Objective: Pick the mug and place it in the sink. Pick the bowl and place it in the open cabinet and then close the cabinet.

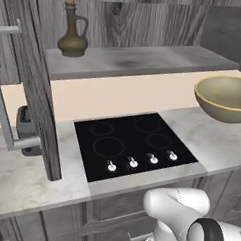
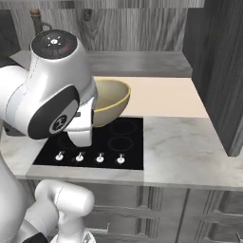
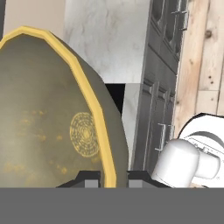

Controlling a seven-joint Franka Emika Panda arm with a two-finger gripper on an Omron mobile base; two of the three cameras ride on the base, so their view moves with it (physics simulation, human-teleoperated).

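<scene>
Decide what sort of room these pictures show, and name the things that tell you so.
A kitchen, rendered rather than real. A black cooktop with knobs is set into a marble counter, and an open wall cabinet holds a brown jug.

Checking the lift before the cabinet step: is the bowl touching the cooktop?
Apart. In the left base view the bowl hangs above the counter, right of the cooktop, with counter showing beneath it.

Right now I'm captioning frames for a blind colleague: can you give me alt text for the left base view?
A tan-olive bowl hangs in the air at the right edge, above the marble counter and just below the open cabinet's grey shelf. A brown jug stands on that shelf at left; a black cooktop sits in the counter below.
</scene>
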